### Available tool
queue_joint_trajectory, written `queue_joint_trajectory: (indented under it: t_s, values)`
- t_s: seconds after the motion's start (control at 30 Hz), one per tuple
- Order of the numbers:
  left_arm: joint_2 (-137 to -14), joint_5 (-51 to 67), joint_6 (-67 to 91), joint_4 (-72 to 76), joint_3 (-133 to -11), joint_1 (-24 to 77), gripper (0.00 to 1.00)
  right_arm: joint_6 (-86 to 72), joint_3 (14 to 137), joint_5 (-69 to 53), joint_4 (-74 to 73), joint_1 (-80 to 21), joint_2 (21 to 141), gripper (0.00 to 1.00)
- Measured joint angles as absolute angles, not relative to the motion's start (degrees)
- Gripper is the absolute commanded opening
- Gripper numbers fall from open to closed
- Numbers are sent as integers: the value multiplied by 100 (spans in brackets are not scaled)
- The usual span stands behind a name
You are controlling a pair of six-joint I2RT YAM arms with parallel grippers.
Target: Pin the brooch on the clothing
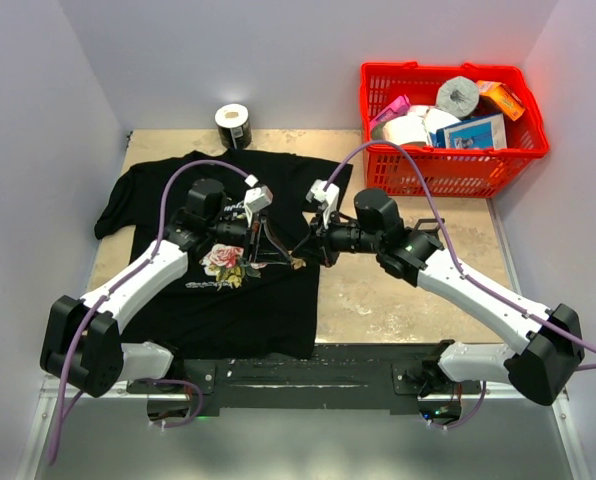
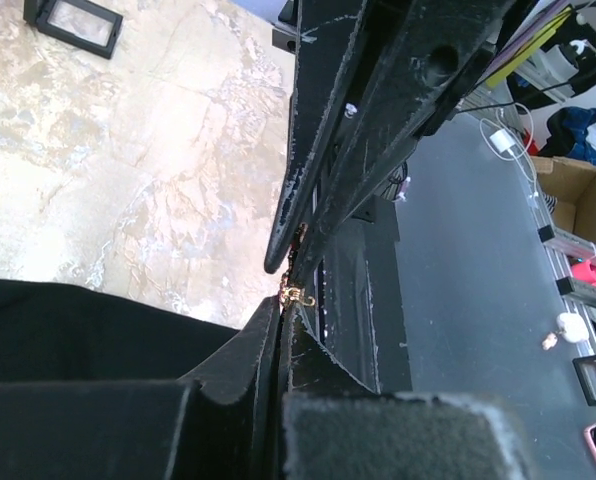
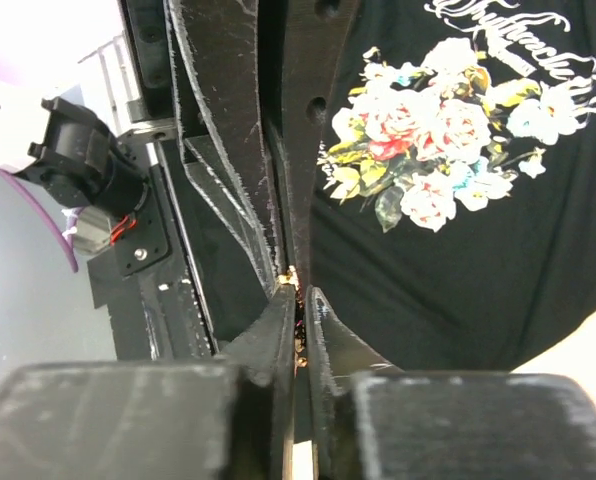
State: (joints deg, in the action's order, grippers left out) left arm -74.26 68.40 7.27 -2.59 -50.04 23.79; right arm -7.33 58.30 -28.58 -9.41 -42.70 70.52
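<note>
The black T-shirt (image 1: 248,310) lies flat on the left half of the table, its rose print (image 1: 223,262) beside my left arm; the print also shows in the right wrist view (image 3: 438,130). My two grippers meet tip to tip high above the shirt's right edge. The brooch (image 1: 298,263) is a tiny gold and pinkish speck between them. In the right wrist view it sits between my right gripper's (image 3: 296,297) nearly closed fingers (image 3: 274,330). In the left wrist view its gold clasp (image 2: 298,293) sticks out at my left gripper's (image 2: 283,303) shut tips.
A red basket (image 1: 448,160) full of packages stands at the back right. A roll of tape (image 1: 233,125) stands behind the shirt's collar. The tan tabletop (image 1: 408,290) lies bare right of the shirt. A black mounting rail (image 1: 308,375) runs along the near edge.
</note>
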Motion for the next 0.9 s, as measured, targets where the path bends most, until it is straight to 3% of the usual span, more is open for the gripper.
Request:
queue_joint_trajectory:
  t_s: [0.03, 0.13, 0.17, 0.43, 0.73, 0.9]
  values:
    - [-7426, 6836, 698, -270, -5006, 2377, 49, -742, 5830, -2877, -930, -4270, 7052, 0]
    - [-7430, 6748, 613, -338, -5054, 2379, 79, -840, 5822, -2939, -808, -4270, 7054, 0]
    - [-7424, 6696, 582, -388, -5087, 2379, 82, -895, 5798, -2928, -696, -4270, 7052, 0]
    - [-6504, 5607, 779, 56, -4936, 2287, 92, -2049, 4838, -2401, 987, -4296, 6827, 0]
    - [-4602, 3717, 3057, 2808, -2934, 2270, 91, -3227, 4657, -1284, 2858, -4696, 6807, 0]
    - [-4082, 2768, 3918, 3461, -2449, 2460, 87, -3789, 4431, -757, 3603, -4799, 6694, 0]
